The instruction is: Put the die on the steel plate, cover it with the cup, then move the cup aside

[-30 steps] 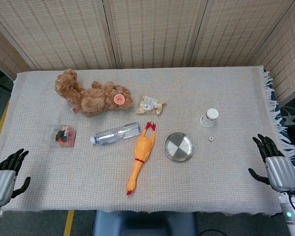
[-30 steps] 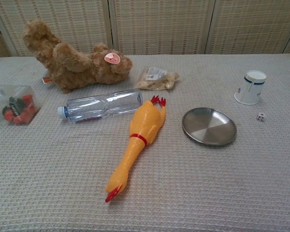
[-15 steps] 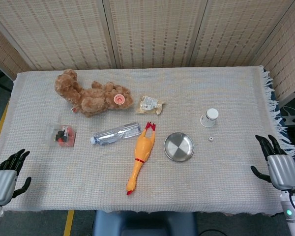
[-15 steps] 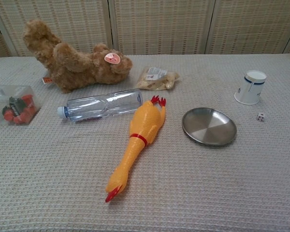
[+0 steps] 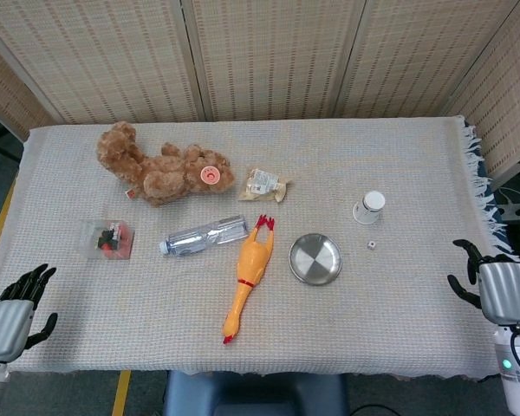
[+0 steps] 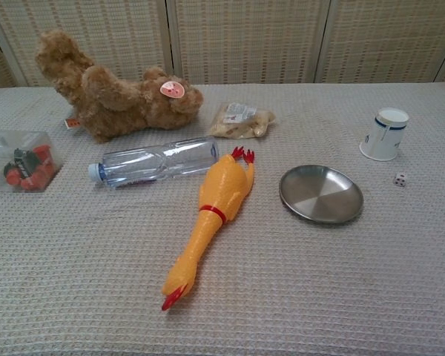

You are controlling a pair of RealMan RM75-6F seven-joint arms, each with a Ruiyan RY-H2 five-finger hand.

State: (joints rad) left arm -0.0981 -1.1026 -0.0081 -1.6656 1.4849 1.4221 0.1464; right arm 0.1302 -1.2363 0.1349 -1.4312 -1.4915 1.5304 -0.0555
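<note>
The little white die [image 5: 372,245] is lying on the cloth, just beside the steel plate [image 5: 315,258] and near the paper cup [image 5: 369,207], which is sitting upside down. All three are sitting close together, probably so the job takes only short moves. The right hand [image 5: 496,287] is moving at the table's edge, holding nothing; its fingers look a bit curled, but that is hard to tell. The left hand [image 5: 13,314] is spread wide and empty, well apart from the rubber chicken [image 5: 248,275] and water bottle [image 5: 204,235].
</note>
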